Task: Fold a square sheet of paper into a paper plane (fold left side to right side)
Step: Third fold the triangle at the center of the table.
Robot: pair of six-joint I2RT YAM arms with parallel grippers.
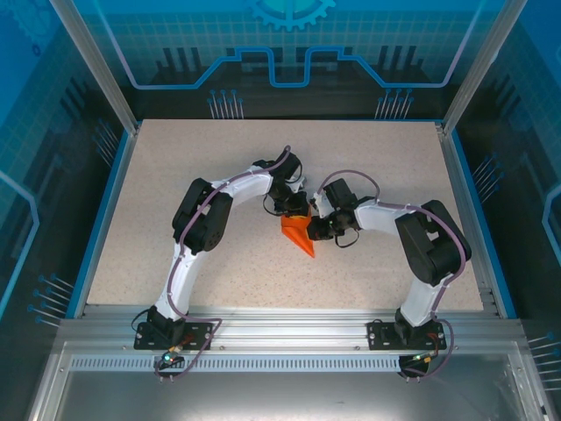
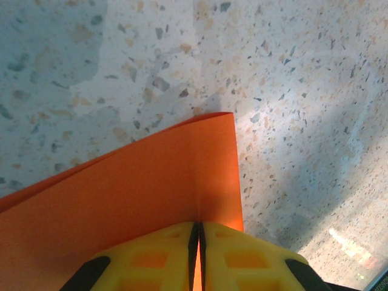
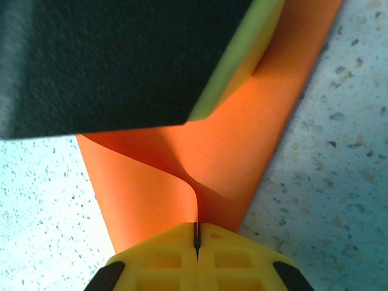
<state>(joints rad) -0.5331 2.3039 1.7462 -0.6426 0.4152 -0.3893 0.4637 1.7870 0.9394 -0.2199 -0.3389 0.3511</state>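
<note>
The orange-red sheet of paper [image 1: 300,233] lies mid-table between the two arms, folded to a pointed outline with its tip toward the near right. My left gripper [image 1: 294,209] is at its far edge and my right gripper [image 1: 319,226] at its right side. In the left wrist view the yellow fingers [image 2: 242,257] are slightly open at the paper [image 2: 145,188] along a crease. In the right wrist view my right gripper [image 3: 196,230] is shut on a raised, curling flap of the paper [image 3: 242,151]. The left gripper's finger [image 3: 242,66] hangs over the paper's far part.
The speckled beige table [image 1: 175,175] has a blue rim at its sides and back. An aluminium rail [image 1: 280,320] carrying both arm bases runs along the near edge. Clear panels on metal posts wall in the sides and back.
</note>
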